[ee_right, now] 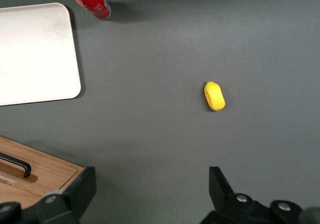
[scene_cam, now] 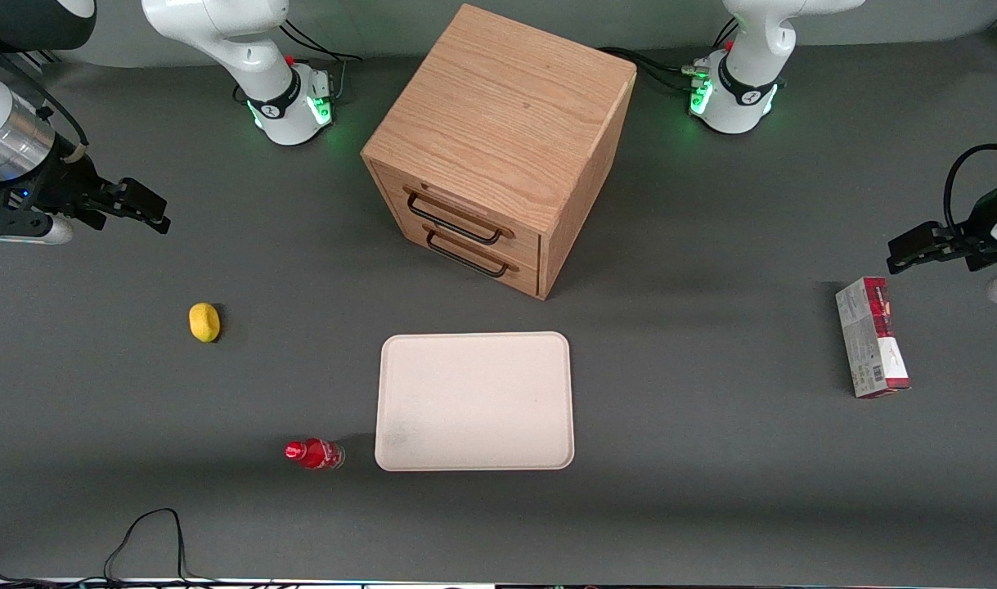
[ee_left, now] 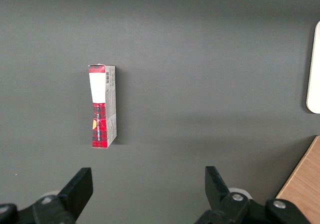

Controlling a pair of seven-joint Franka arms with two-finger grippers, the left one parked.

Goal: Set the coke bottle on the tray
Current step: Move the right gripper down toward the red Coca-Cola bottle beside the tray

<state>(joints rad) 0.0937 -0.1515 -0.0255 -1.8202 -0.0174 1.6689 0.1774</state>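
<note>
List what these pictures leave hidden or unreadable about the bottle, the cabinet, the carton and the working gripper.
- Coke bottle: label text too small in the front view; its cap is cut off by the right wrist view's edge.
- Cabinet: drawers shut, so contents hidden.
- Carton: print too small to read in the left wrist view.
- Gripper: open above the table, away from the tray; its body is cut off by the right wrist view's edge.

red coke bottle, cream tray
</note>
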